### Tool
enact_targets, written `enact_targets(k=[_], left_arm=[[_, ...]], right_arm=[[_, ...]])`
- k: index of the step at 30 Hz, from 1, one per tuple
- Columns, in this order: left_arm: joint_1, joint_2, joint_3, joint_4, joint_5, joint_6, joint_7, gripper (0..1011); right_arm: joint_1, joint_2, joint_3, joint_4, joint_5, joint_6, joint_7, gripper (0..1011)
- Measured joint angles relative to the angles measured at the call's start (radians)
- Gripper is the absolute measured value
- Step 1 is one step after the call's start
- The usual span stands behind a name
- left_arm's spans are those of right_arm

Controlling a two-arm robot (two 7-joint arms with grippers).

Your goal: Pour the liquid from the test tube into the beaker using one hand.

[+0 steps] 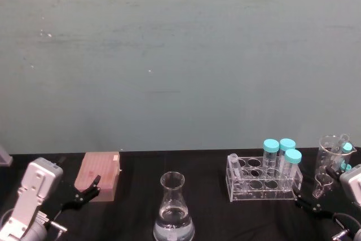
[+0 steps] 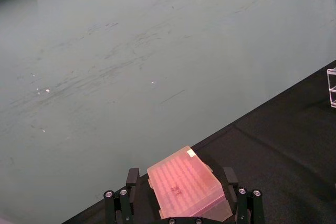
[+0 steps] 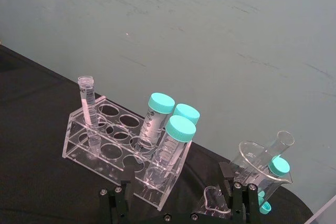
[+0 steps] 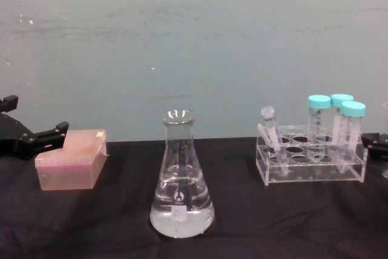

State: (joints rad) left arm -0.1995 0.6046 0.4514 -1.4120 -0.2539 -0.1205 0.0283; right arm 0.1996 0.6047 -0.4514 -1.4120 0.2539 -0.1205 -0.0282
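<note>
Right gripper [image 3: 176,182] wide, empty, right of rack [image 4: 312,171]. Pinch test tube [image 3: 88,103] at rack's left end high, lift straight; liquid maybe inside. Left gripper [image 2: 180,172] wide, parked by pink tip box [image 4: 66,162].

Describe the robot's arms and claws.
The left arm and right arm end in boxy silver-grey housings. The left claw and right claw are black and two-fingered, with flat angular fingers and small silver screws at the finger bases.
</note>
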Motion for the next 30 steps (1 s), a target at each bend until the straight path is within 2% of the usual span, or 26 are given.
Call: enact_targets(k=[30], left_arm=[[0.000, 0.000, 0.000, 0.000, 0.000, 0.000, 0.000, 1000]], right_arm=[[0.000, 0.000, 0.000, 0.000, 0.000, 0.000, 0.000, 1000]])
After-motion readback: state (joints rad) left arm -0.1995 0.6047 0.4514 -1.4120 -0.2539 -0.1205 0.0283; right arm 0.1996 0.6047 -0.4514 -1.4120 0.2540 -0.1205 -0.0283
